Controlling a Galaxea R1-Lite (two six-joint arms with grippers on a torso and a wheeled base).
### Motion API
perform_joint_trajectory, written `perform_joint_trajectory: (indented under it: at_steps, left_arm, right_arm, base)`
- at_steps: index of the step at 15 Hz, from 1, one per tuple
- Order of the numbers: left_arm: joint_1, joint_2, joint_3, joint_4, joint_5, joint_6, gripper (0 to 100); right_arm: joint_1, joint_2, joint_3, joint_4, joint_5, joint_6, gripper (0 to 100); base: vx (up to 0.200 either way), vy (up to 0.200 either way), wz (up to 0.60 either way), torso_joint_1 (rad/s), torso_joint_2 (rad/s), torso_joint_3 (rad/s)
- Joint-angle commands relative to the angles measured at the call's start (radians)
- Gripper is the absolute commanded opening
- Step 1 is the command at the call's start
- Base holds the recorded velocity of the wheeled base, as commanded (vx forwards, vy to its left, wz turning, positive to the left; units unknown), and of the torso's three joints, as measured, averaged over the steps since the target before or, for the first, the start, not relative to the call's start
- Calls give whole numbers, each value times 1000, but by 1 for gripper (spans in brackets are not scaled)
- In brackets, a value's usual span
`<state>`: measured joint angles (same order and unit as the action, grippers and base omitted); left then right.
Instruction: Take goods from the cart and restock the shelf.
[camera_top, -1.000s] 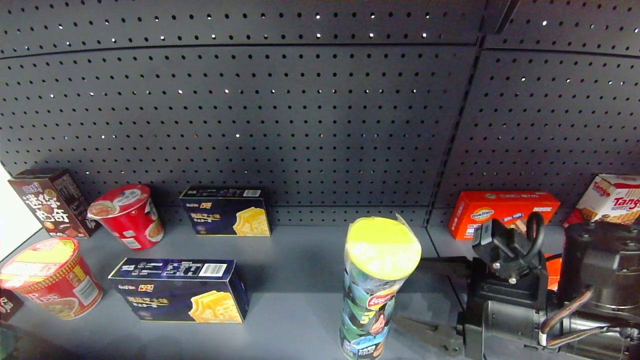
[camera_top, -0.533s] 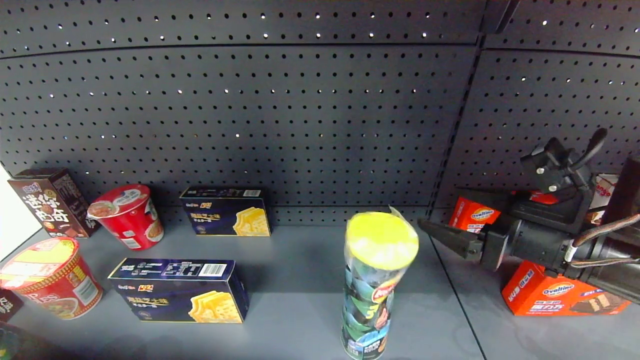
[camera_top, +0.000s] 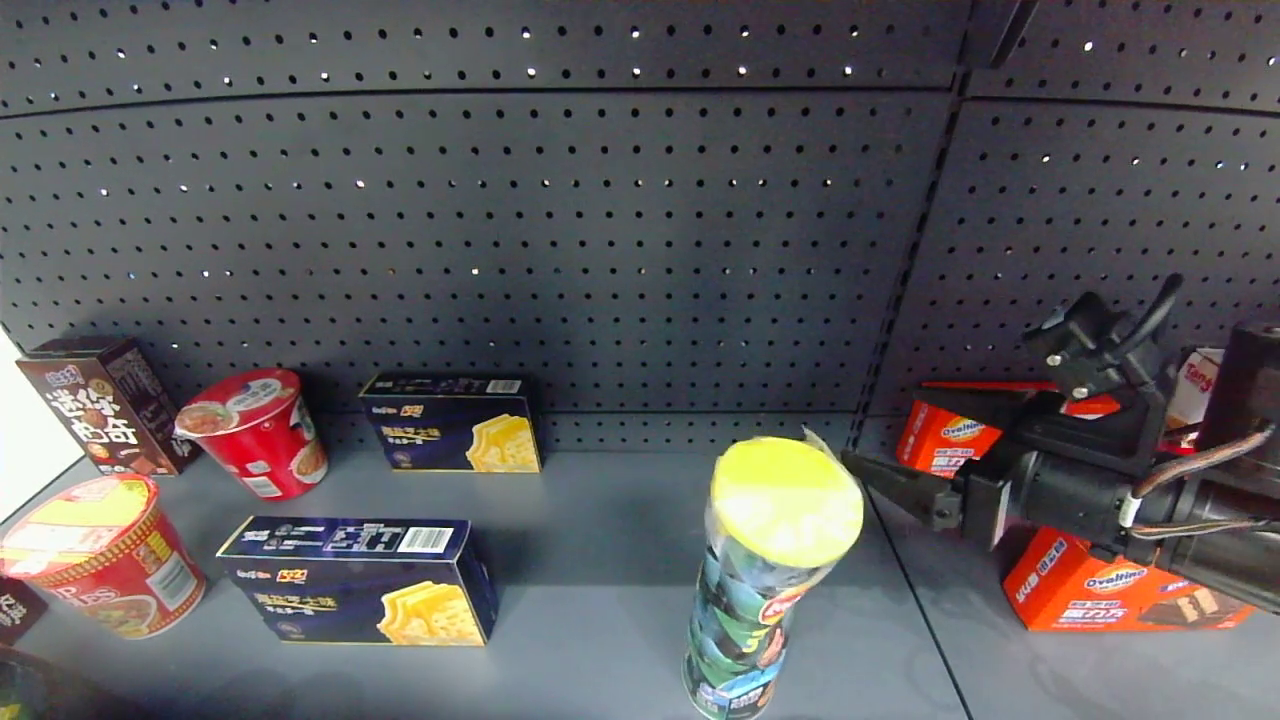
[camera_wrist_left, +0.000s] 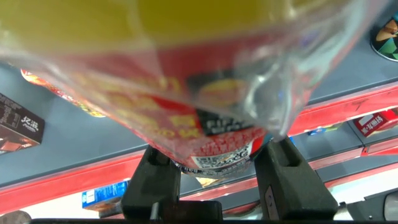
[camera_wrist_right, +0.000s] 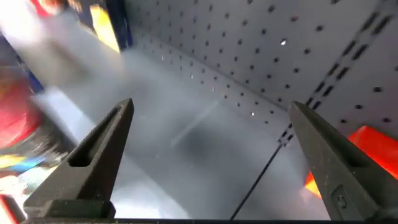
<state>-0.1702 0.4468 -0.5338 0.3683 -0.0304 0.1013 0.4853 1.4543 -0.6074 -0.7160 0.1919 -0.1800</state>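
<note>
Chips can (camera_top: 765, 570) stands on shelf (camera_top: 600, 560), front middle. Right gripper (camera_wrist_right: 211, 109) sits just right of the can's lid, jaws spread wide. Left gripper (camera_wrist_left: 219, 171) pinches a plastic-wrapped noodle cup (camera_wrist_left: 205, 121).

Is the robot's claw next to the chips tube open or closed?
Open. The right gripper has its two fingers wide apart in the wrist view, with nothing held between them.
</note>
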Motion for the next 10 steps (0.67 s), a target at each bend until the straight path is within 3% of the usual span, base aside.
perform_joint_trajectory:
  at_steps: [1, 10]
  left_arm:
    - [0, 0, -3, 0, 0, 0, 0]
    - [0, -30, 5, 4, 3, -22, 0]
  right_arm:
    - [15, 81, -6, -2, 4, -29, 100]
    - [142, 186, -5, -8, 9, -42, 100]
  base:
    - [0, 0, 0, 0, 0, 0]
    - [0, 0, 0, 0, 0, 0]
